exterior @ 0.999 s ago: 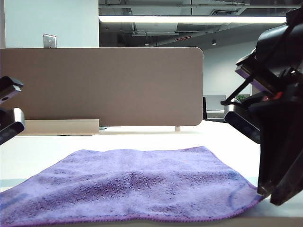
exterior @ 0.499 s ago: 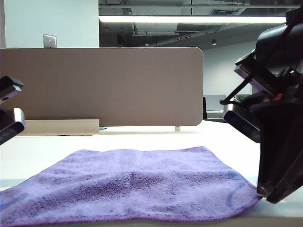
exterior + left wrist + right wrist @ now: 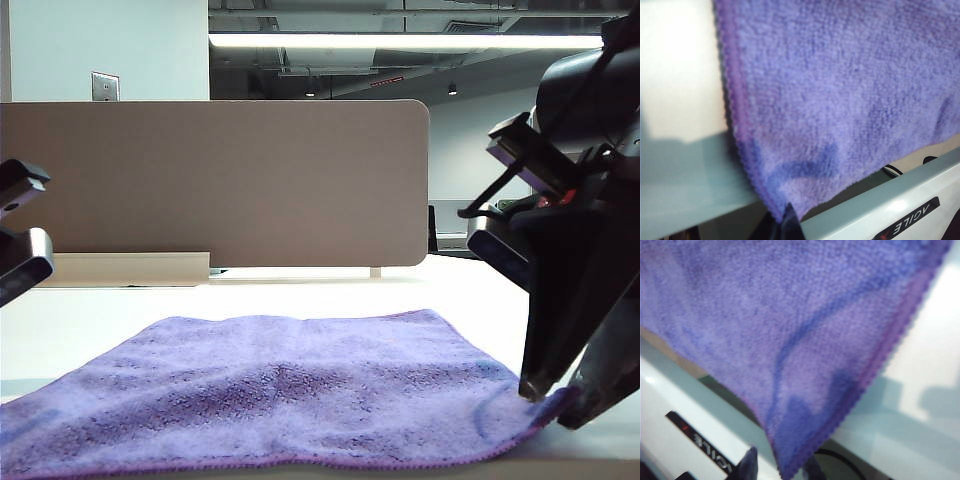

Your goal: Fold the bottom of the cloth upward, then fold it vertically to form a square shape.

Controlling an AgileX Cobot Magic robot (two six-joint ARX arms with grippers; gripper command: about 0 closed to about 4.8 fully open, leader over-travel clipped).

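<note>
The cloth [image 3: 290, 390] is a fuzzy purple towel with a darker stitched hem, lying spread flat on the white table [image 3: 300, 295]. In the left wrist view the near left corner of the cloth [image 3: 840, 100] hangs over the table's front edge. My left gripper [image 3: 786, 222] is shut on that corner's tip. Only the left arm's camera housing [image 3: 22, 262] shows in the exterior view. My right gripper [image 3: 562, 400] is at the near right corner. In the right wrist view the cloth [image 3: 765, 315] ends between the parted fingers of the right gripper [image 3: 780, 467], which is open.
A beige partition [image 3: 220, 180] stands across the back of the table. Below the table's front edge runs a pale panel with white lettering on a black label [image 3: 910, 220], also visible from the right wrist [image 3: 700, 440]. A black cable [image 3: 840, 460] curves under the right corner.
The right gripper's fingers have spread apart and now straddle the cloth's right corner, with the wrist tipped slightly. The left arm and the cloth have not moved.
</note>
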